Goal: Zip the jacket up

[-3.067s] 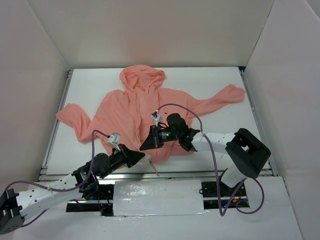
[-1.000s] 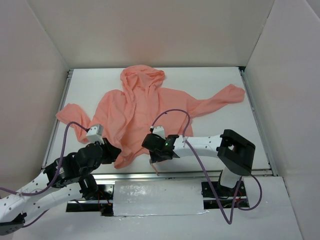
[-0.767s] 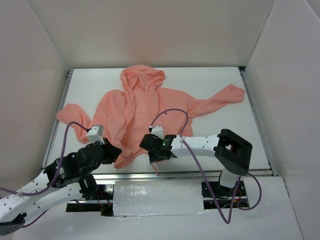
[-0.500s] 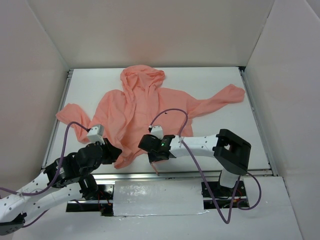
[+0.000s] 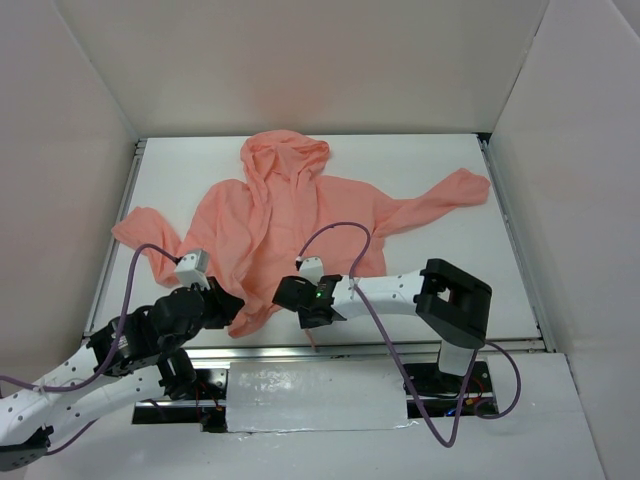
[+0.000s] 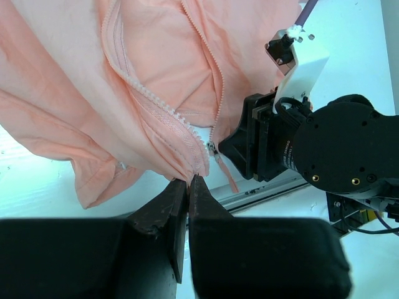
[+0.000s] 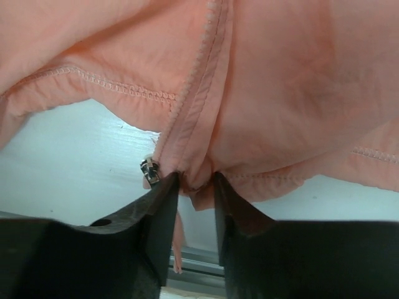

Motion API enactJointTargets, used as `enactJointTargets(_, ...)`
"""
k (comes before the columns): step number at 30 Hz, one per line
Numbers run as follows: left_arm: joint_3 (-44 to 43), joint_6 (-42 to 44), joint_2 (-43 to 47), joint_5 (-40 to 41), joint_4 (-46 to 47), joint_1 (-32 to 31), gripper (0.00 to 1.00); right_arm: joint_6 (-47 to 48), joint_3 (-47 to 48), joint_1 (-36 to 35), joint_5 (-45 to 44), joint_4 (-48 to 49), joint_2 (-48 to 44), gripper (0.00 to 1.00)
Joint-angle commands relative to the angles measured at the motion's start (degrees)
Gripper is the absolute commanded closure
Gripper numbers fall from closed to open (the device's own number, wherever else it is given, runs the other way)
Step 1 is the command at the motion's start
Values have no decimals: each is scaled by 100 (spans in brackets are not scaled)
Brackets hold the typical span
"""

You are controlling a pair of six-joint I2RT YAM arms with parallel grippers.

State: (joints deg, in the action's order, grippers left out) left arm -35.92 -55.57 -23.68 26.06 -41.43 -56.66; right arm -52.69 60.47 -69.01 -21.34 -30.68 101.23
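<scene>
The jacket [image 5: 290, 215] looks thin and floppy, so take its stiffer zipper hem [image 6: 190, 163], where the left pincer [image 6: 188, 180] is clamped and the right pincer [image 7: 196, 182] straddles it, grip unclear.

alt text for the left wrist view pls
The left gripper is pinched shut on the bottom hem of the salmon-pink jacket, just below a row of white zipper teeth. Close by, the black tip of the right gripper sits beside the metal zipper slider.
</scene>
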Motion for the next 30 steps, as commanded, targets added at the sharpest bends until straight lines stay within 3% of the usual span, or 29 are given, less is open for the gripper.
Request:
enactJointTargets(1,41,125,83,-58,276,6,100,-224,-96,-42,-10,-26,230,66)
enactJointTargets(2,41,117,83,-49,276,6,100,-242,-114,-33,7,0,213,75)
enactJointTargets(4,41,117,74,-58,258,6,100,-216,-175,-42,95,88,143,80)
enactJointTargets(5,41,108,74,-58,258,6,100,-251,-193,-33,95,132,125,97)
enactJointTargets(6,41,108,83,-58,258,6,100,-251,-211,-33,121,158,90,100)
enactJointTargets(11,41,90,66,-58,241,6,100,134,-797,98,349,1237,-725,100)
enactJointTargets(16,94,186,30,-128,398,6,100,697,-2098,546,798,3729,-2702,100)
enactJointTargets(18,155,274,30,-286,547,6,100,1162,-2591,722,929,4304,-3439,100)
enactJointTargets(23,663,635,127,-707,1951,6,100,2076,-3785,836,1421,6273,-4462,100)
enactJointTargets(27,1086,925,57,-892,3463,6,100,2079,-4446,1467,2615,7258,-4734,100)
enactJointTargets(30,1237,1075,-189,-884,4308,6,100,1858,-4790,1971,4064,7980,-4955,100)
